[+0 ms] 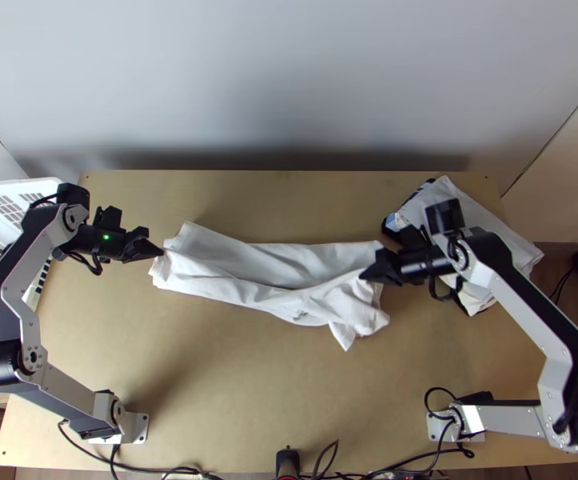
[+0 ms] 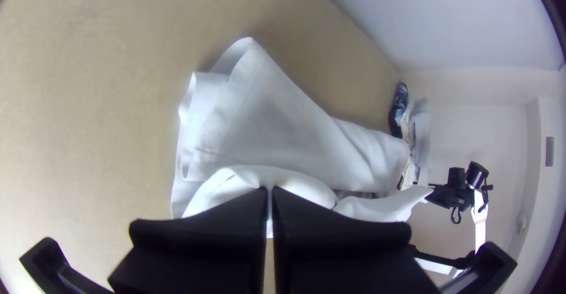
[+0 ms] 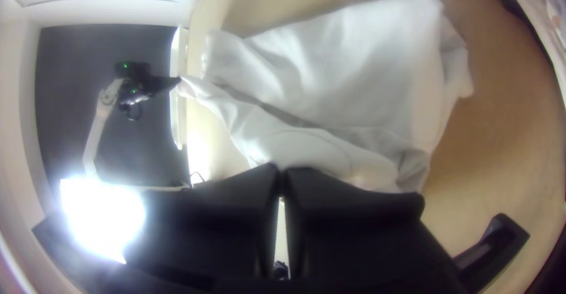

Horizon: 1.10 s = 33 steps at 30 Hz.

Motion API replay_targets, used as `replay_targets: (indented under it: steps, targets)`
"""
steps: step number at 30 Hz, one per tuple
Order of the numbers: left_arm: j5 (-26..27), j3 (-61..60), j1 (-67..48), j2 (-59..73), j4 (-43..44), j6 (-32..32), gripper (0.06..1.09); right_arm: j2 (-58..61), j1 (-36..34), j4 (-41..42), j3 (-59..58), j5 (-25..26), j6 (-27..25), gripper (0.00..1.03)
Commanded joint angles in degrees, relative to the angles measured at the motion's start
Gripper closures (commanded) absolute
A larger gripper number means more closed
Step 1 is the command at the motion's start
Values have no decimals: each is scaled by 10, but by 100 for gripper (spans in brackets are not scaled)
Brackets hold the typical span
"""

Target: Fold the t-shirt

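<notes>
My left gripper [image 1: 159,251] is at the left end of the white t-shirt [image 1: 289,264], which lies as a long, wrinkled strip across the table. At its other end is my right gripper [image 1: 364,276]. In the left wrist view the left gripper [image 2: 269,192] is shut on a raised fold of the t-shirt [image 2: 277,117]. The right wrist view has the right gripper [image 3: 281,173] shut on the cloth edge, with the t-shirt [image 3: 354,64] spreading beyond it. Between the two grippers the held edge is lifted, and a loose corner hangs near the right end.
A pile of folded cloths [image 1: 496,220] lies at the table's back right, partly under the right arm. A white slatted basket [image 1: 1,204] stands at the left edge beside the left arm. Cables [image 1: 233,474] run along the near edge of the table [image 1: 249,400].
</notes>
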Motion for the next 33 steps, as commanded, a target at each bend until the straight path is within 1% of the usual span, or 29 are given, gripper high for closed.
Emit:
replay_targets:
  steps: [1, 3, 7, 11, 19, 28, 30, 33]
  targets:
    - [1, -6, 1, 5, 4, -3, 105, 67, 17, 54, 58, 12, 50, 100]
    - [1, -11, 1, 4, 14, -9, 105, 87, 18, 80, 63, 24, 66, 100]
    - [1, -15, 2, 3, 25, -15, 105, 121, 15, 113, 67, 57, 67, 100]
    - [0, -15, 15, 3, 36, -17, 105, 138, -3, 126, 61, 62, 66, 100]
    - [-2, -14, 32, 11, 62, -41, 105, 156, -25, 157, 48, 94, 63, 100]
    - [-20, -22, 27, 24, 75, -56, 105, 155, -20, 167, 36, 99, 65, 100]
    - [-32, -25, 25, 28, 90, -70, 105, 155, -18, 175, 29, 108, 66, 100]
    - [-75, -29, 18, 42, 122, -94, 105, 156, -15, 189, 22, 126, 66, 100]
